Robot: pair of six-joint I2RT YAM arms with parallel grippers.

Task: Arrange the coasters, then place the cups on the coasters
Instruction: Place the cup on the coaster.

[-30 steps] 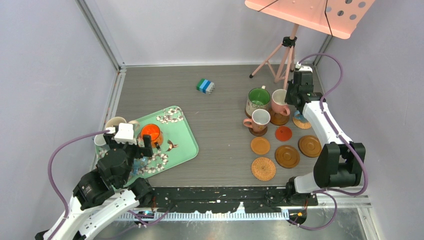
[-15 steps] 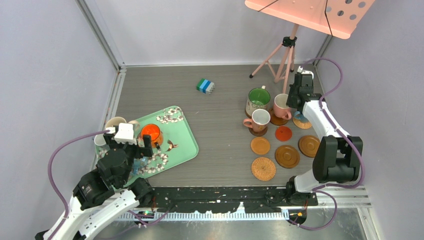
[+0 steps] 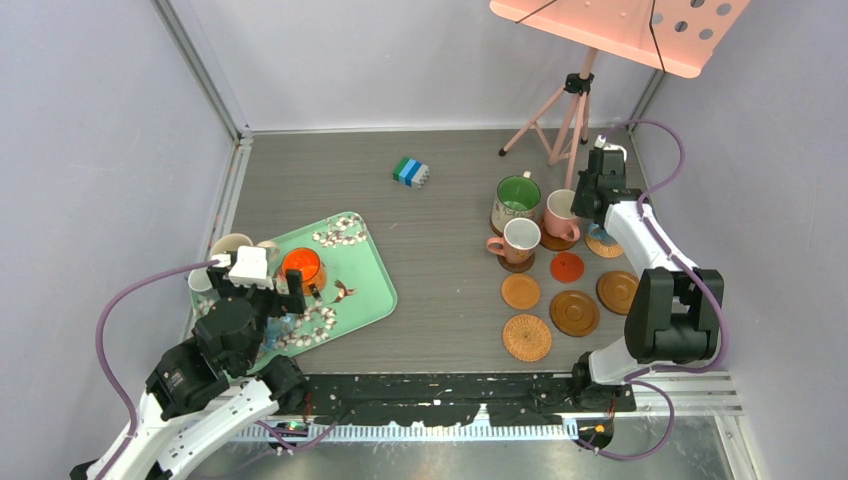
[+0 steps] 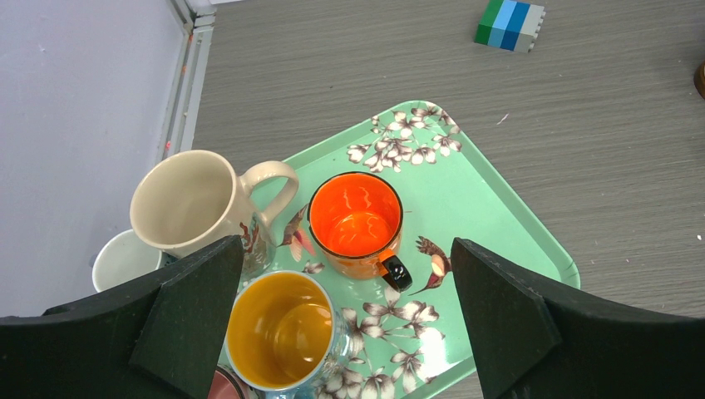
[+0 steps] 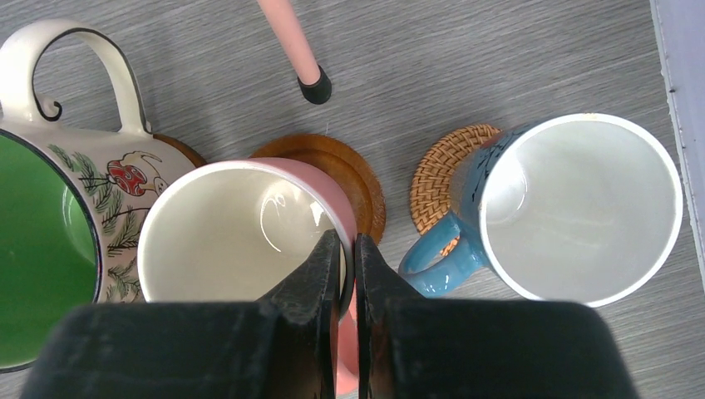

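Grey woodgrain table; right claw pinches glossy pink mug rim; left claw spread.

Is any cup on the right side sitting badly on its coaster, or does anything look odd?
The blue cup sits off-centre: its wicker coaster sticks out on one side. The pink cup is also off-centre on its dark wooden coaster. Nothing looks spilled or broken.

Bare bench lies open between the floral tray and the crowded mugs, broken only by a toy block, while the stand's pink legs hem the green mug and pink mug from behind.
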